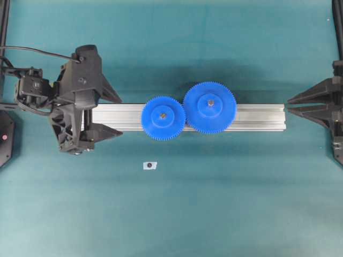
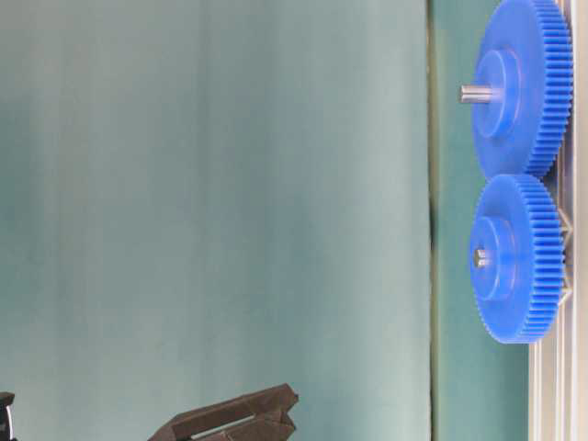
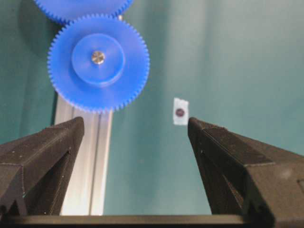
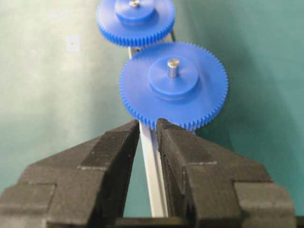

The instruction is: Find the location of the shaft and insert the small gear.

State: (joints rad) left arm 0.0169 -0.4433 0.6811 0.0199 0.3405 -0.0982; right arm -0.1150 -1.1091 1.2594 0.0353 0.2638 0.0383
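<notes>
Black left gripper (image 1: pixel 121 115) is hanging at the left end of the aluminium rail (image 1: pixel 257 115). Its jaws are standing wide apart, straddling the rail's width and holding nothing.

The small gear (image 1: pixel 163 118) is sitting next along the rail, flat on top and left of the rail's middle. It is lying straight ahead of that gripper, on the rail's long axis, and is near but not touching. The shaft (image 3: pixel 98 57) is showing as a silver tip in the gear's hub hole, pointing straight up, so the gear looks seated already. Any further press would be coming from above, not along the rail.

The big gear (image 1: pixel 209 107) is sitting just beyond, its teeth meshing with the small one.

The white square with a dot (image 1: pixel 150 165) is lying on the teal table (image 1: pixel 241 203) off the rail's near side, well apart.

The right gripper (image 1: pixel 288 105) is waiting farthest out, just off the rail's right end. Its jaws are all but together, with only a thin slit between them, and are gripping nothing.

The left arm is the nearer one to the small gear, while the big gear is sitting between it and the right arm.
</notes>
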